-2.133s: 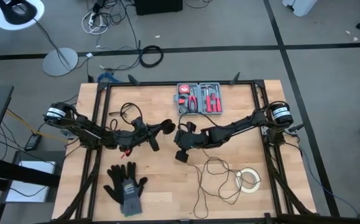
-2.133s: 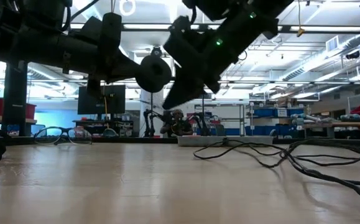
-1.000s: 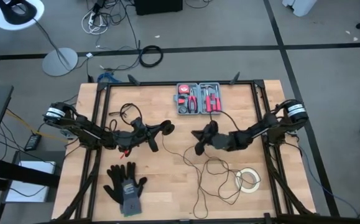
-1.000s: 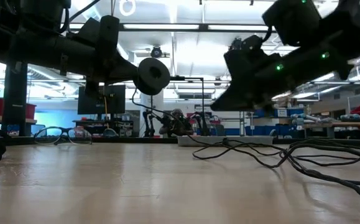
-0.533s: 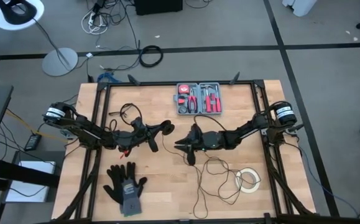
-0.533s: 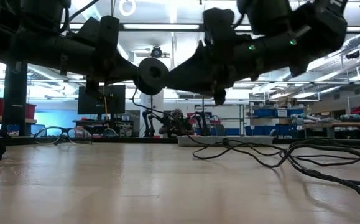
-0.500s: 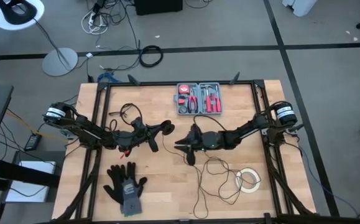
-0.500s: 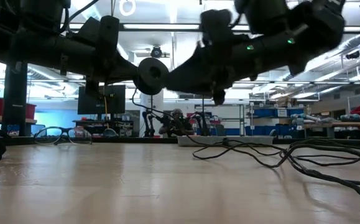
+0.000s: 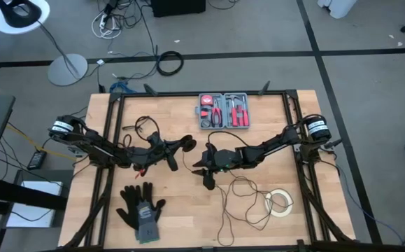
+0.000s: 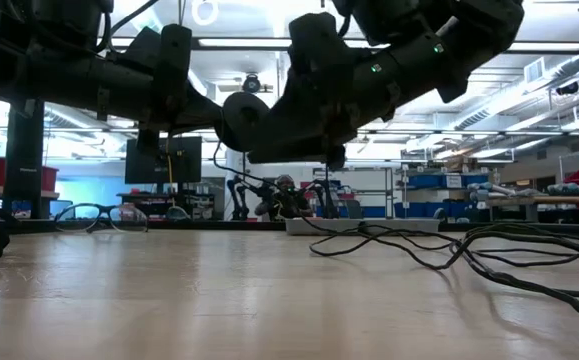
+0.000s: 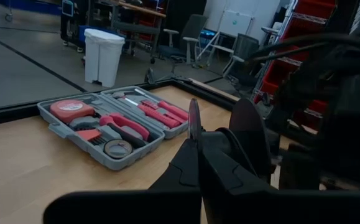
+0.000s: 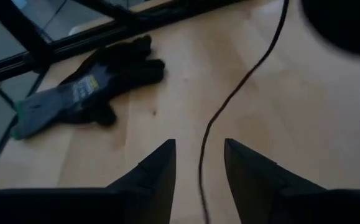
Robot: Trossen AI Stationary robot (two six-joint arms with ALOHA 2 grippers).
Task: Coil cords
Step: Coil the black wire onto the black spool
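Note:
The cord is a thin black wire (image 9: pixel 222 210) ending in a round black disc (image 10: pixel 245 119). Its loose loops (image 9: pixel 247 197) lie on the table's near right part. My left gripper (image 9: pixel 179 146) is shut on the disc end, held above mid-table. My right gripper (image 9: pixel 203 172) hovers just right of the disc, open. In the right wrist view the wire (image 12: pixel 229 102) runs down between the two fingers of my right gripper (image 12: pixel 198 146); no touch shows. My left gripper holds the cord's disc (image 9: pixel 187 144) by its left edge, pinched between the shut fingers, which come level from the table's left. The disc stands on edge, its flat face toward the near side, lifted clear. My own fingers (image 11: pixel 192 168) hide the exact spot.
A grey tool case (image 9: pixel 224 110) sits at the far middle, dark gloves (image 9: pixel 140 205) at the near left, a white tape roll (image 9: pixel 280 202) at the near right. Another small black cable (image 9: pixel 143 126) lies by the left arm. Glasses (image 10: pixel 99 215) rest at the left.
My right gripper has moved a little toward the table's near side and has opened; the wire now passes between its fingers. My left gripper and the disc have kept still.

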